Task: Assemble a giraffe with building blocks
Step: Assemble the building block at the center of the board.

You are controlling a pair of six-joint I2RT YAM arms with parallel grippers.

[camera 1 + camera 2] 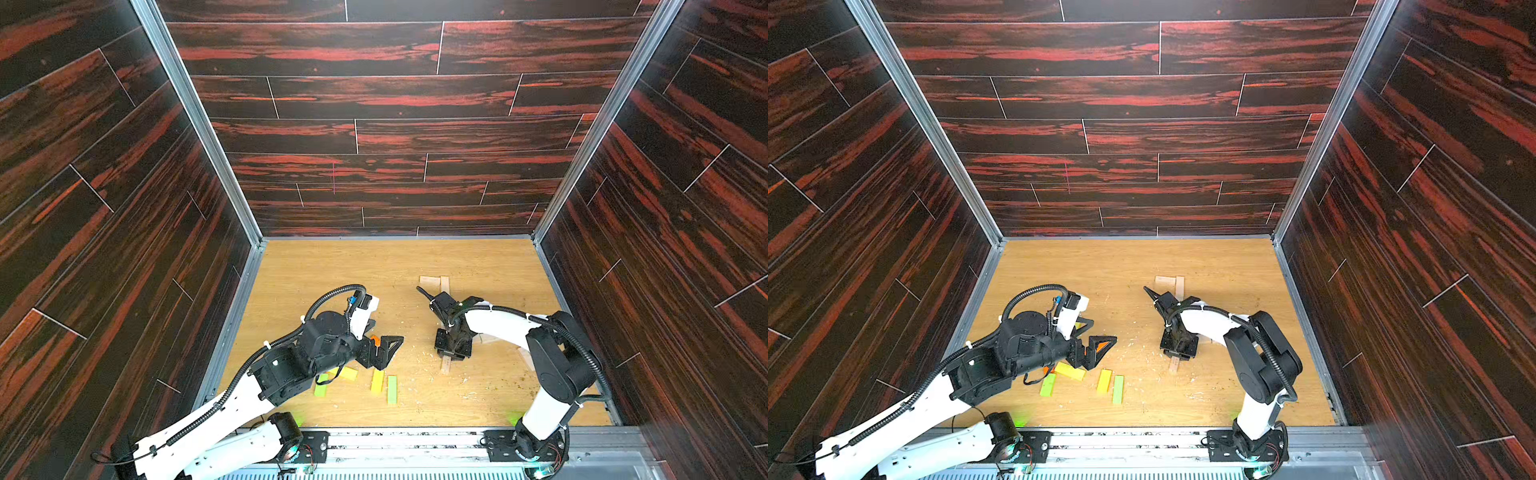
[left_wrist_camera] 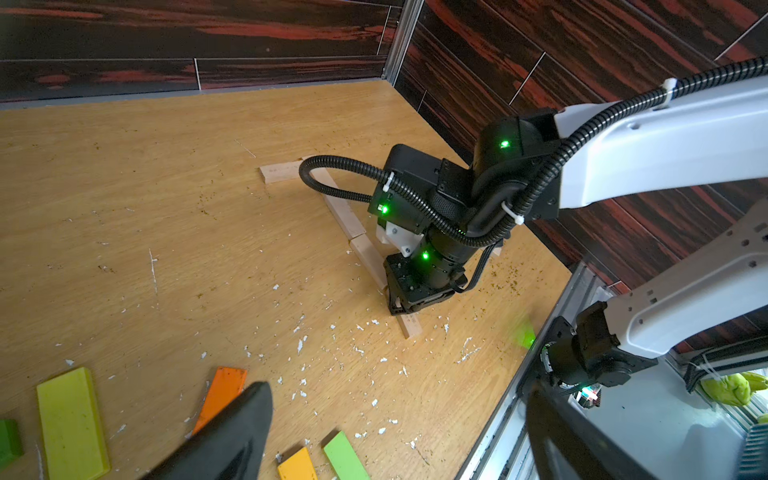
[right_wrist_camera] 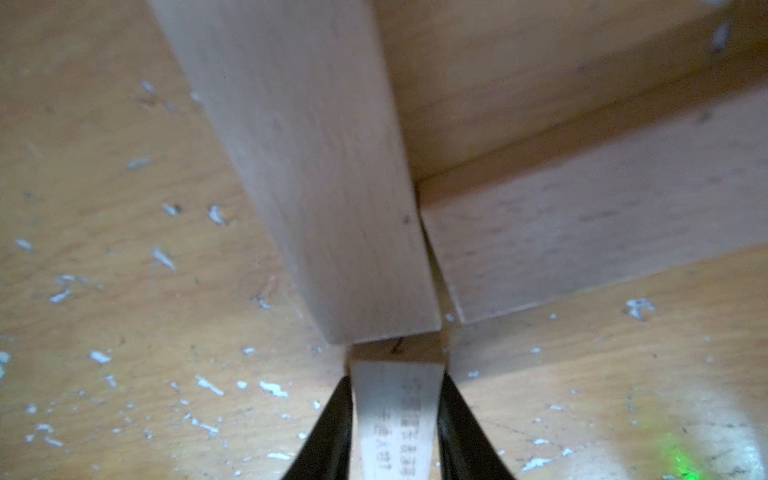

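**Item:** building blocks (image 1: 392, 389), flat wooden planks. Judged light, rigid and hard to damage. The smooth faces will probably skid on the floor (image 1: 415, 266) if nudged. Best hold is across the two long edges, near mid-length.

**Top views.** A plain plank (image 1: 445, 365) lies flat toward 5 o'clock from the floor's centre, with its long axis running 12-to-6. The right gripper (image 1: 452, 353) stands nose-down on it. Further plain planks (image 1: 432, 281) show past the arm at 12 o'clock. The coloured planks (image 1: 1104, 381), green and yellow, lie loose toward 7 o'clock. Most run 12-to-6, and one yellow plank (image 1: 1070, 370) lies nearer 10-to-4. The left gripper (image 1: 384, 347) hovers over them, jaws spread wide and empty.

**Left wrist.** Only the end of the plain plank (image 2: 410, 325) shows from under the right gripper (image 2: 405, 305). It extends a line of plain planks laid end to end. An orange plank (image 2: 220, 392) lies just beside one left finger (image 2: 232, 432).

**Right wrist.** The black fingers (image 3: 332, 432) flank both long edges of the plain plank (image 3: 395, 415) with no gap visible, but they are opening to release it. Its end nearly touches the end of a second plain plank (image 3: 324, 166). A third plain plank (image 3: 602, 228) meets them at an angle.
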